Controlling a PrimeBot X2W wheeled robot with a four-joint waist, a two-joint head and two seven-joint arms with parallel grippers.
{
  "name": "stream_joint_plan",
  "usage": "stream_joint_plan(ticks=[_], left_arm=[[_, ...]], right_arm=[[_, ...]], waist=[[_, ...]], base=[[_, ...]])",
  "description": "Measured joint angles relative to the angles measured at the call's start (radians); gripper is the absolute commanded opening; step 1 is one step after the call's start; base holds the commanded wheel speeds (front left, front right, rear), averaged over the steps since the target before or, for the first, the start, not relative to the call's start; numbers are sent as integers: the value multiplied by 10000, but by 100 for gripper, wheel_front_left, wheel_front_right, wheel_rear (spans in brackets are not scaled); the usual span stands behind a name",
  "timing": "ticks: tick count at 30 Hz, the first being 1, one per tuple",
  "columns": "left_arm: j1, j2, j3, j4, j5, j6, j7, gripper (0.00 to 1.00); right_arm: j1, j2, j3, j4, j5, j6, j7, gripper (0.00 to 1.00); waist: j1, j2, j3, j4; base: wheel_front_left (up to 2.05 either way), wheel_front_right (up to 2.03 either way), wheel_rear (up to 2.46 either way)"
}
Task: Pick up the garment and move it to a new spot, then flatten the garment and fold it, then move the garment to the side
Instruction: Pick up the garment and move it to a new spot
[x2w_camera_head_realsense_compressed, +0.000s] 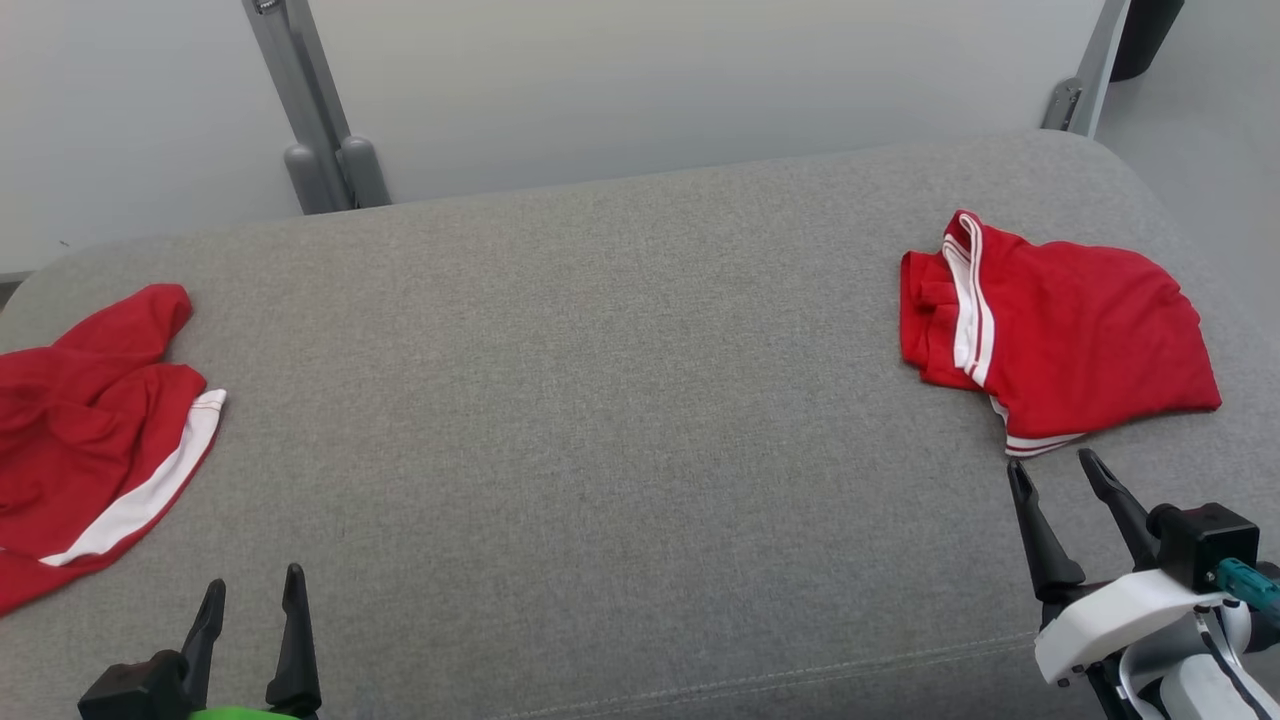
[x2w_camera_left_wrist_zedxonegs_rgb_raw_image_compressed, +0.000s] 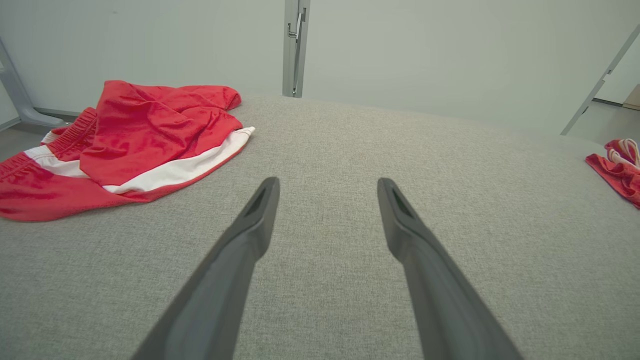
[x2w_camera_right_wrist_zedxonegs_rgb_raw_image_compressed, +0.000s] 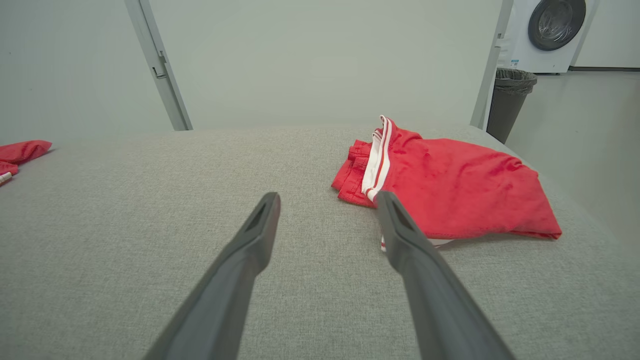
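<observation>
While the left gripper (x2w_camera_head_realsense_compressed: 254, 580) and right gripper (x2w_camera_head_realsense_compressed: 1052, 462) both hover with jaws spread wide and nothing in them, the folded red garment (x2w_camera_head_realsense_compressed: 1080, 330) lies at the right end of the grey cushion (x2w_camera_head_realsense_compressed: 600, 400), just past the right fingertips. The crumpled red garment (x2w_camera_head_realsense_compressed: 90, 440) sits at the far left end. There's a sticker on the washing machine (x2w_camera_right_wrist_zedxonegs_rgb_raw_image_compressed: 550, 30), but it's too small to read.
</observation>
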Motion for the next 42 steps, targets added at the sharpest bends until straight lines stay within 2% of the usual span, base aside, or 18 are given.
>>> stream_joint_plan(ticks=[6,14,28,35,42], left_arm=[[-29,-33,-48,17,71,-94,0,100],[-38,-54,-50,54,105,-94,0,100],[-65,-31,86,81,244,-94,0,100],[-67,-23,267,92,247,-94,0,100],[-59,-10,514,73,245,-94,0,100]], right_arm=[[66,-56,-253,-161,-92,27,0,100],[115,-6,-268,-326,-196,198,0,100],[88,431,-94,-366,-477,566,0,100],[46,591,-79,-301,-639,617,0,100],[-89,683,84,-134,-725,792,0,100]], waist=[[0,0,51,80],[0,0,108,610],[0,0,141,2358],[0,0,117,3196],[0,0,72,3677]], base=[[0,0,0],[0,0,0],[0,0,0],[0,0,0],[0,0,0]])
